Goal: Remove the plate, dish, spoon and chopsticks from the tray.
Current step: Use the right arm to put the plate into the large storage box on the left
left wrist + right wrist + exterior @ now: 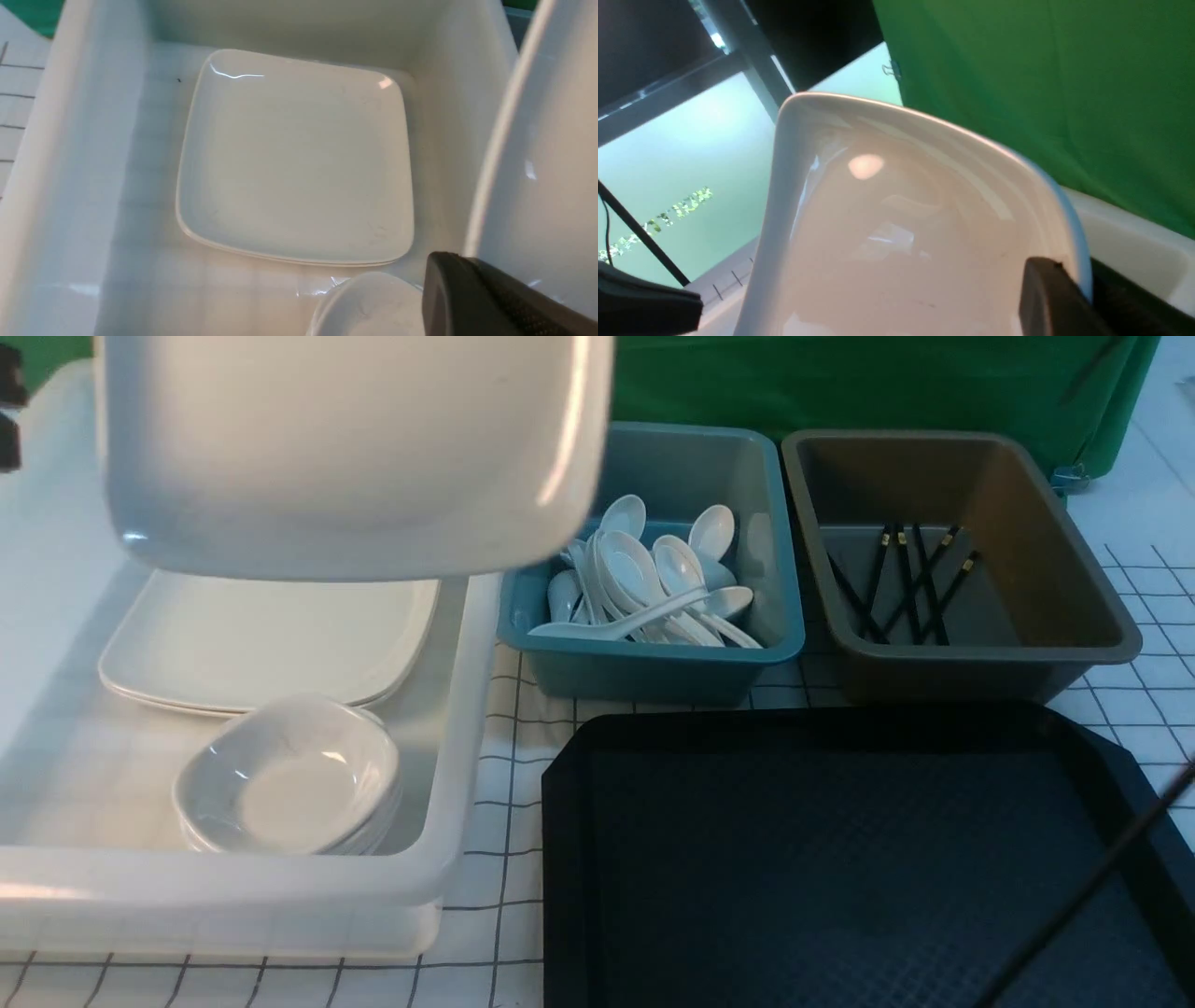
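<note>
My right gripper (pixel 1078 275) is shut on the rim of the large white square plate (pixel 901 233). I hold the plate (pixel 345 448) tilted in the air above the white tub (pixel 467 728). It also shows at the side of the left wrist view (pixel 551 163). My left gripper (pixel 462 261) is shut with nothing between its fingers and hovers over the tub beside the plate. The black tray (pixel 560 859) has nothing on it. White spoons (pixel 644 579) lie in the teal tub, black chopsticks (pixel 906 583) in the brown tub. Only the tip of a gripper shows at the left edge of the front view.
Inside the white tub (pixel 84 163) lie a stack of square plates (pixel 294 163) and a stack of small white dishes (pixel 289 775). The teal tub (pixel 653 658) and the brown tub (pixel 1102 644) stand behind the tray. A green cloth hangs at the back.
</note>
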